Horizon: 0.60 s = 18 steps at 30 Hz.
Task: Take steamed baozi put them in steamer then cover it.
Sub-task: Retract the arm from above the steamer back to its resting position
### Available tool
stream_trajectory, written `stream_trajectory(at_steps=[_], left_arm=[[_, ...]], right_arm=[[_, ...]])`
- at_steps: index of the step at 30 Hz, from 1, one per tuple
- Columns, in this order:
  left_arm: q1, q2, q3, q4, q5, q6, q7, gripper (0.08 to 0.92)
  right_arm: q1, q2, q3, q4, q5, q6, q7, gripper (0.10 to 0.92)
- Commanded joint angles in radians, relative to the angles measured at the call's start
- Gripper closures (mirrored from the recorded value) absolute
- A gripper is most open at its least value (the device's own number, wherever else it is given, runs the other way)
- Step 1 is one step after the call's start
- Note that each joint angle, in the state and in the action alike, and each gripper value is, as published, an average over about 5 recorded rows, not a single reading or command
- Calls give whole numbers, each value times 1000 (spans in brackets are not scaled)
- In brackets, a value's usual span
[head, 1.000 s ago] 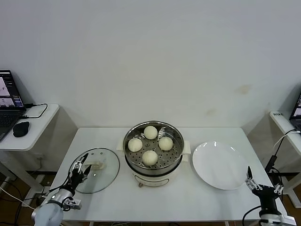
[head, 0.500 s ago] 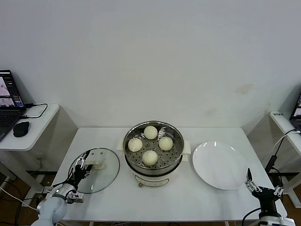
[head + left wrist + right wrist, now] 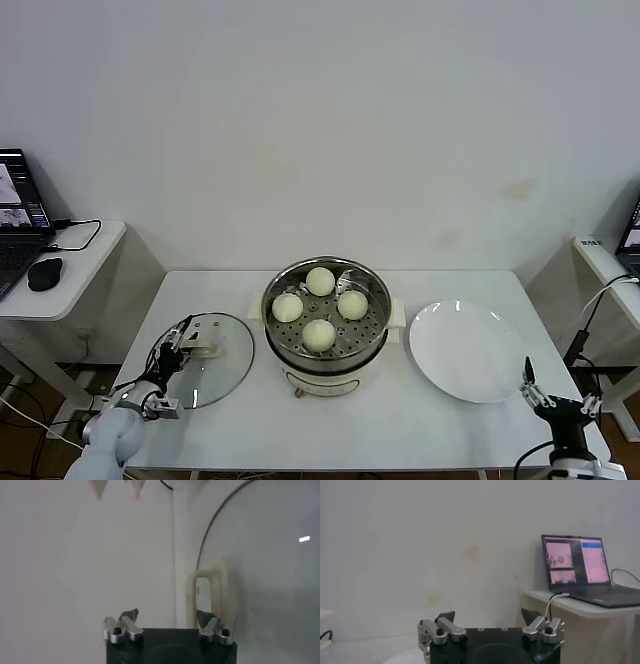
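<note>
The cover, a clear glass lid with a metal rim, lies flat on the tabletop directly under and ahead of the left gripper. I judge it rigid, fairly heavy, slippery and breakable, so the cream bar handle at its centre is the only sound hold. That bar's long axis runs roughly across the gripper's reach, one leg lying between the parted jaws. The steamer, beyond the cover from this gripper, holds all four steamed baozi. The right gripper waits wide apart just beside the white plate.
</note>
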Motion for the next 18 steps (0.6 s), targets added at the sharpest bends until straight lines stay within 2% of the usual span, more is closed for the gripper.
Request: stream_trajectory(at_steps=[1, 10, 15, 18], left_arm=[[-22, -5, 0, 64, -2, -4, -19, 432], [9, -8, -17, 32, -28, -19, -78, 692], [73, 9, -53, -89, -66, -6, -100, 824], [119, 29, -82, -188, -99, 30, -91, 850]], right_arm=[[2, 1, -10, -1, -1, -1, -2, 203], [-3, 3, -22, 0, -6, 2, -4, 202], [-8, -4, -37, 4, -18, 4, -5, 203], [-17, -11, -47, 10, -27, 7, -8, 202]])
